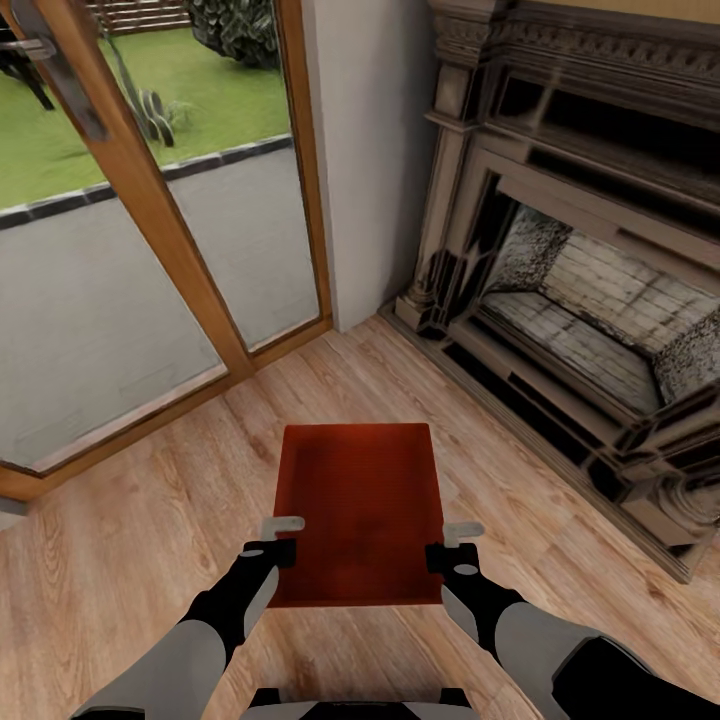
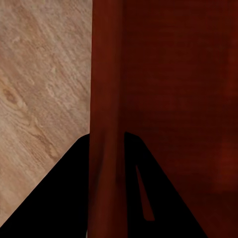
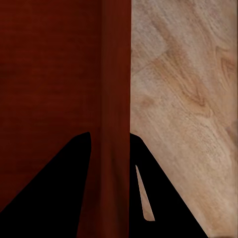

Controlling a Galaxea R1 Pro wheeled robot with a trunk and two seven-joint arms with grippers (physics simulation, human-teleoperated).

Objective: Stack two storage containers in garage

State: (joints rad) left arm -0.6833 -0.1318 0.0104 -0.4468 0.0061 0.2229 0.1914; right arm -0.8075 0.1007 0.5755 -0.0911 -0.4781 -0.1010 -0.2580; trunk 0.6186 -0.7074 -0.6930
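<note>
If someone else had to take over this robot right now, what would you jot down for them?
Left claw: shut on the container's left wall.
Right claw: shut on the right wall.
Red-orange container: gripped between both arms, over the wood floor of the living room, by the fireplace and glass doors. Whether it is lifted cannot be told.
Done: both-handed grip.
Left: carry it to the garage, set it down, fetch the second one, stack them.

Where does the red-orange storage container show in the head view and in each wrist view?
Head view: storage container low centre, between the left gripper and the right gripper.
Left wrist view: its wall runs between the fingers, with the inside beyond.
Right wrist view: its wall between the fingers.
Shared landmark: wood-plank floor beside the container.
</note>
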